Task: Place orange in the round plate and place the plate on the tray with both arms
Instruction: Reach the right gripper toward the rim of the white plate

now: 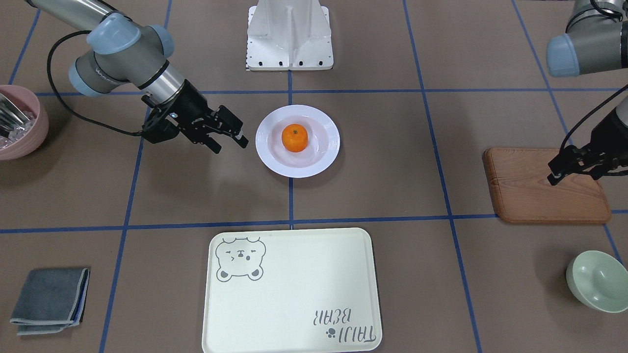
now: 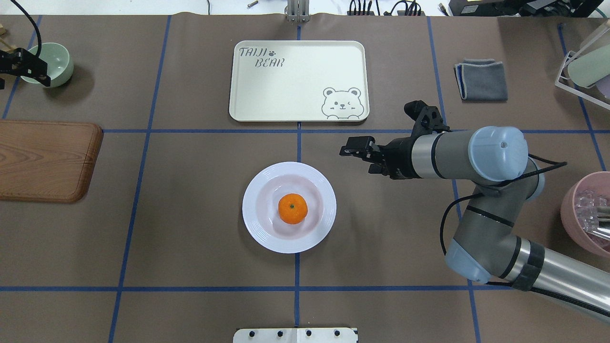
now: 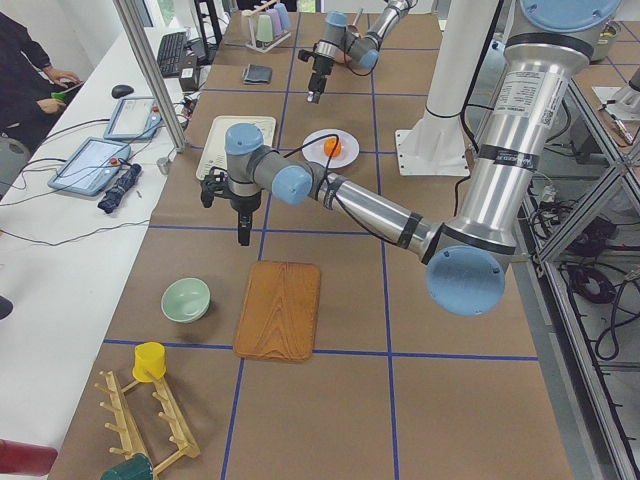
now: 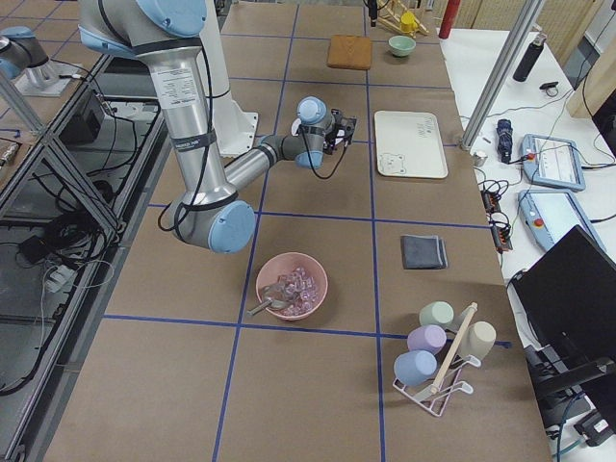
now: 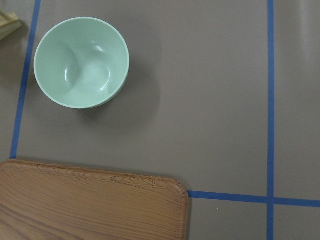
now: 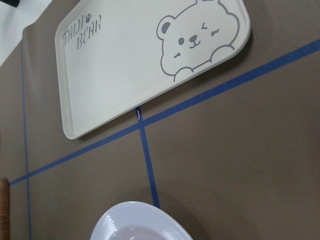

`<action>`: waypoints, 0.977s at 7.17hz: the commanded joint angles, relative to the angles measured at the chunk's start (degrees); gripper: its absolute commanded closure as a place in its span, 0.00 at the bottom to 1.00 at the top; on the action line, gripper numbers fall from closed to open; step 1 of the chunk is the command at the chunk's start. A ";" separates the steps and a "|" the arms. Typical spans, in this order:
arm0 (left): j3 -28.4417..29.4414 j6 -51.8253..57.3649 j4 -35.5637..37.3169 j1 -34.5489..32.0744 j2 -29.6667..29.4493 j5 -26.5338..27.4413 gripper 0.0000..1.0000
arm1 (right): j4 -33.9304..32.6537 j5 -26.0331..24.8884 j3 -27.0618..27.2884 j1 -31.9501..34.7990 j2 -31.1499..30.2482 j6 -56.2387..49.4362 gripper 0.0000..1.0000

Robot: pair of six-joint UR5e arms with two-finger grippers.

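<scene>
Overhead exterior: the orange (image 2: 292, 208) sits in the round plate (image 2: 255, 228) at mid-worktop (image 2: 190, 214), apart from the tray (image 2: 295, 81).
Right fingers (image 1: 233, 128) spread and empty beside the plate; left fingers (image 1: 564, 164) near the wooden board (image 1: 530, 191), open.

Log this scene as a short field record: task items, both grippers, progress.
orange: in the plate's centre
plate: on the table, short of the tray
tray: bare
right gripper: open, empty, beside plate, not touching
left gripper: above the board, open
progress: orange placed; plate not yet on tray
</scene>
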 commanded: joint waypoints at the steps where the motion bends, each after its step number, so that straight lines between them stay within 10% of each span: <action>1: 0.29 0.18 0.10 -0.27 0.02 0.05 0.02 | 9.41 -8.67 -4.90 -5.61 0.45 3.61 0.00; 7: 1.08 0.18 0.19 -0.18 0.02 0.05 0.02 | 9.16 -11.96 -7.81 -9.14 1.50 4.13 0.00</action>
